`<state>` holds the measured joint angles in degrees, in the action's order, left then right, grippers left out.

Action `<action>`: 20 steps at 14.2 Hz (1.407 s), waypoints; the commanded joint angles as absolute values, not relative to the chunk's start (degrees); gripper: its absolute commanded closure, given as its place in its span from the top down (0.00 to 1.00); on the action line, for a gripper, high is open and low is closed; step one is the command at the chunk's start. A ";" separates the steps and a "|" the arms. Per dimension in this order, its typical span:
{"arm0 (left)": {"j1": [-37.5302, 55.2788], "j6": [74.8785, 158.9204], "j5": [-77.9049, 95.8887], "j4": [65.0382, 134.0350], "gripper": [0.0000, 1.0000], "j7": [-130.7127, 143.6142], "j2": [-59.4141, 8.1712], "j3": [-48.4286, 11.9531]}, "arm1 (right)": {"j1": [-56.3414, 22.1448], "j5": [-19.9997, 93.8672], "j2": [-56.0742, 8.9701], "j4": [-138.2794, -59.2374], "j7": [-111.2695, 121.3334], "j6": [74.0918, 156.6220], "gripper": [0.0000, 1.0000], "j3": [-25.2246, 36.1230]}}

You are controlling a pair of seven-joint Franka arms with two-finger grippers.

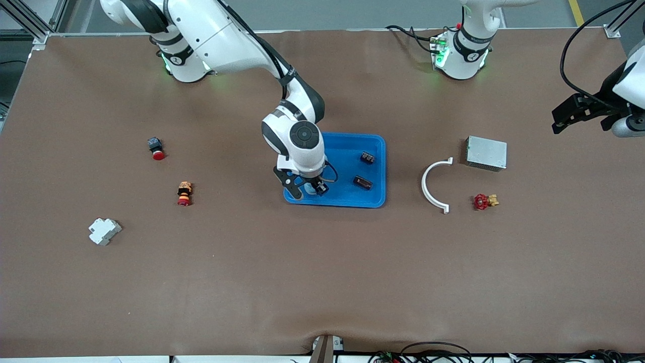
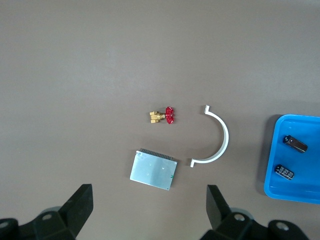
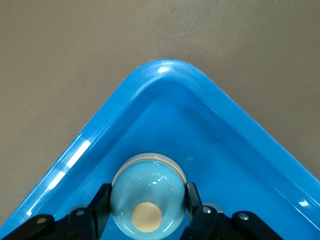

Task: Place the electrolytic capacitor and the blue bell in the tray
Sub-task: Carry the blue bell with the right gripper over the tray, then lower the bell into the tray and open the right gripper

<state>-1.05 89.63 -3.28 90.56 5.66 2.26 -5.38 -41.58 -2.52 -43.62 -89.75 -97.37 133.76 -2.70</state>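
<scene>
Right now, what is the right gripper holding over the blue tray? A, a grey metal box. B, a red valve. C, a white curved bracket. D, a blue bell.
D: the right wrist view shows the right gripper shut on the blue bell, a pale-blue dome, over a corner of the tray, where two capacitors already lie.

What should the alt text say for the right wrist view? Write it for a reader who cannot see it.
The right end effector grips a pale blue bell between its fingers, over a rounded corner of the bright-blue tray. The bell's dome is glossy with a cream knob at its centre. Plain brown table surrounds the tray's rim.
</scene>
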 commanded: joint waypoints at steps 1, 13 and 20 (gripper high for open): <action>-0.88 89.30 -2.73 90.53 1.00 5.36 2.64 -5.36 | -42.36 -3.52 -44.30 -88.42 -98.96 134.03 0.00 -2.20; -0.97 89.38 -2.55 90.53 1.00 5.36 2.64 -5.36 | -42.45 -3.60 -44.74 -88.42 -98.96 134.56 0.00 -2.20; -1.05 89.38 -2.55 90.53 1.00 5.27 2.64 -5.36 | -43.33 -6.14 -45.26 -88.51 -98.96 135.09 1.00 -2.11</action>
